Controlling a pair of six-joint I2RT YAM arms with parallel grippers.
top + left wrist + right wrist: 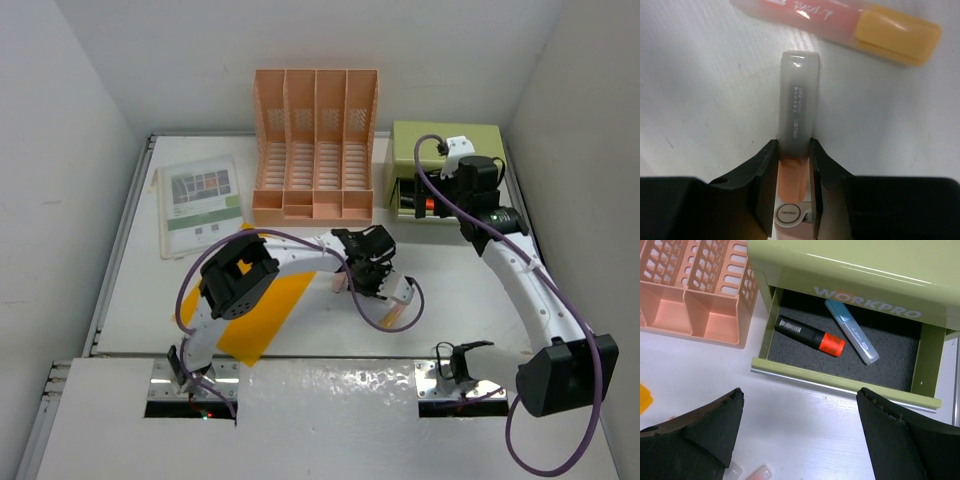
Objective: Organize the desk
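The drawer (840, 385) of the green box (850, 270) stands open on the white table (805, 420). It holds a black marker with an orange cap (810, 336) and a blue pen (852, 332). A peach rack (695, 300) sits to the left. The fingers (700, 425) are spread wide.

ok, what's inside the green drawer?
In the drawer, on a dark liner, lie a black marker with an orange cap and a blue pen. The back of the drawer is hidden under the box top.
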